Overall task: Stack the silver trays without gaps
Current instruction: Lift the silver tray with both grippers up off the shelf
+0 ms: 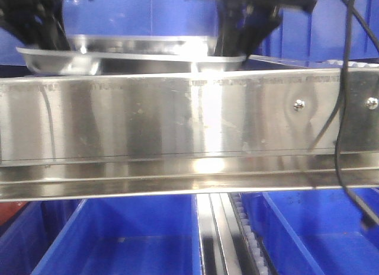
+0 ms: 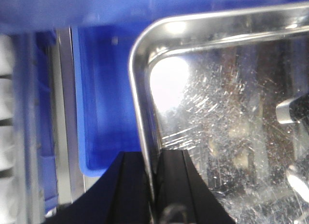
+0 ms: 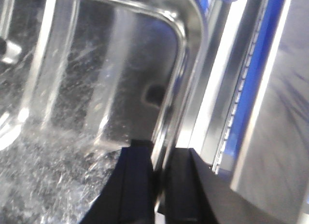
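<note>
— Left end effector (image 2: 150, 159) first: how does it sit?
— Its black fingers (image 2: 133, 185) are closed on the thin rolled rim of the shallow, shiny stainless-steel silver tray (image 2: 227, 113), one inside and one outside, near a rounded corner.
— And the right end effector (image 3: 161, 154)?
— It has the same pinch on the opposite rim. I judge that a hold at both ends lets the pan hang level, so it can settle squarely into another with no gap.
— Where is the tray?
— It is between the arms, just behind the long flat steel shelf rail with screws (image 1: 177, 115). Its left corner is over a blue plastic bin (image 2: 106, 113). The underside is hidden, so I cannot tell whether it rests on anything. From the front, a second shiny band (image 1: 142, 44) shows above its rim. It may be another tray or the far wall.
— Surface and room?
— No table shows. More blue bins lie below the rail and behind it. A strip of white rollers (image 1: 251, 239) runs between the lower ones, and a black cable (image 1: 338, 144) hangs at the right.
</note>
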